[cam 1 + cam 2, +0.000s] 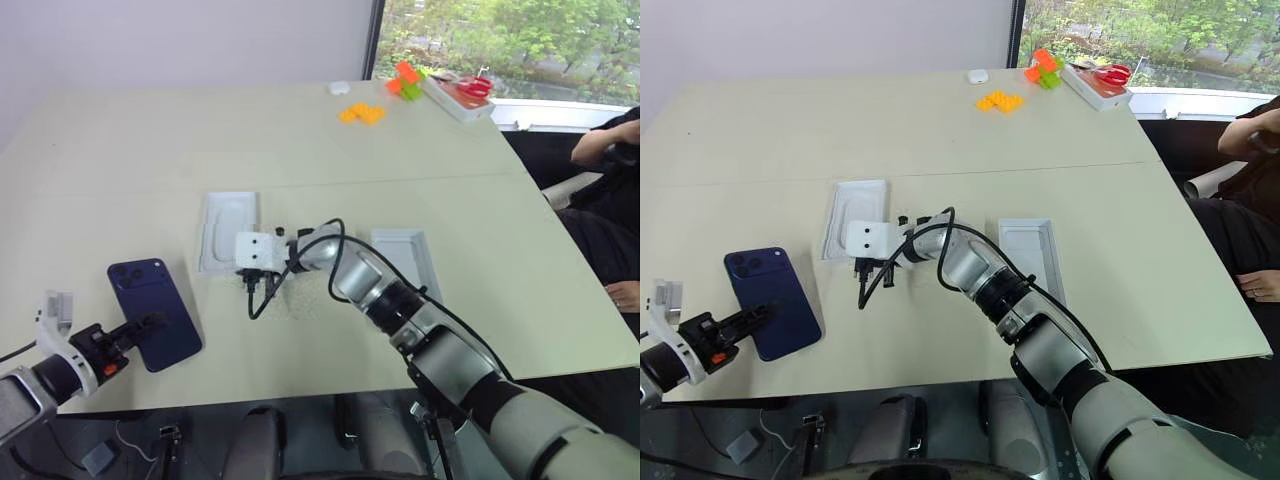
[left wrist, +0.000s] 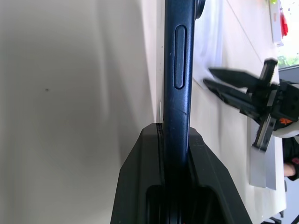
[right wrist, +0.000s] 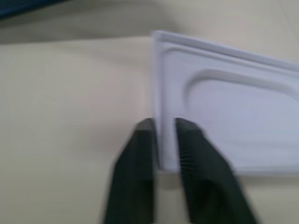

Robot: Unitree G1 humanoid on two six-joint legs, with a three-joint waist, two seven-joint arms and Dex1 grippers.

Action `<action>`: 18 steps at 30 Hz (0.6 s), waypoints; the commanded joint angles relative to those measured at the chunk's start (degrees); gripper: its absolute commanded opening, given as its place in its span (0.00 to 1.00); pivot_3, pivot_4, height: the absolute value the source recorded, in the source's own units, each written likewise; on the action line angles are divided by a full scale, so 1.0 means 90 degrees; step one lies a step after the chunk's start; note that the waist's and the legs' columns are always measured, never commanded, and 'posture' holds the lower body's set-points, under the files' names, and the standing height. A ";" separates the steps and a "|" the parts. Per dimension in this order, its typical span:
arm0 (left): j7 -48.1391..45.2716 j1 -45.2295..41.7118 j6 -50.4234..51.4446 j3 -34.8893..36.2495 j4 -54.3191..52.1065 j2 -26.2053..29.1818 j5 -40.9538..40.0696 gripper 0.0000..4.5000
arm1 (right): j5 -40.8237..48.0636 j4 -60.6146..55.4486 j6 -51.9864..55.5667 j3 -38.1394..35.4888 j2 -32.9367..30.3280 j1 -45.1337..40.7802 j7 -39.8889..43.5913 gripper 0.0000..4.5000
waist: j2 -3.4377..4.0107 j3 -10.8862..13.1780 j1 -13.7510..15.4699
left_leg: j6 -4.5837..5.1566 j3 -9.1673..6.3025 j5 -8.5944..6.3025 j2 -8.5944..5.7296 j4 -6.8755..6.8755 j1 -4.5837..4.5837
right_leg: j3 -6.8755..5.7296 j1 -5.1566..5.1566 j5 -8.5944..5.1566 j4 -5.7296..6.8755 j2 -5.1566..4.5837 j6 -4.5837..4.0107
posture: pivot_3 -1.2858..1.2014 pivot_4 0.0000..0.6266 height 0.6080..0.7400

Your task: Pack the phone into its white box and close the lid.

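The dark navy phone (image 1: 153, 312) is held back up just above the near left of the table, its camera cluster at the far end. My left gripper (image 1: 148, 324) is shut on its left long edge, and the left wrist view shows the phone's side (image 2: 180, 70) clamped between the black fingers. At mid-table my right gripper (image 3: 163, 128) is closing on the near edge of a thin white insert (image 1: 228, 232) with an oval recess. The white box (image 1: 405, 255), an open shallow tray, sits to the right, partly behind my right arm.
Orange blocks (image 1: 360, 113), green and orange toys (image 1: 405, 80), a small white item (image 1: 338, 88) and a red-and-white box (image 1: 460, 95) lie at the far right corner. A person (image 1: 612, 150) sits past the table's right edge. Black cables (image 1: 262, 295) hang from my right wrist.
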 commanded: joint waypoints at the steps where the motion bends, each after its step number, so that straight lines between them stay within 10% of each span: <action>1: 0.0001 -0.0092 -0.0070 0.0078 -0.0201 -0.0014 -0.0106 0.00 | -0.0029 -0.0519 -0.0006 0.0016 -0.0214 0.0155 0.0217 0.01 | 0.0000 0.0000 0.0008 | -0.0001 -0.0001 0.0001 0.0000 0.0000 0.0000 | -0.0001 0.0000 0.0000 0.0001 0.0000 0.0000 | 0.52 0.24 0.90; 18: 0.0402 -0.1665 -0.0234 -0.0898 -0.0350 0.0018 -0.0543 0.00 | 0.1182 -0.6318 0.1728 -0.0912 -0.4309 0.3057 0.2296 0.01 | -0.0006 0.0000 0.0183 | -0.0010 0.0004 0.0006 -0.0016 0.0015 0.0012 | -0.0013 0.0021 -0.0010 0.0005 0.0015 0.0018 | 0.52 0.24 0.90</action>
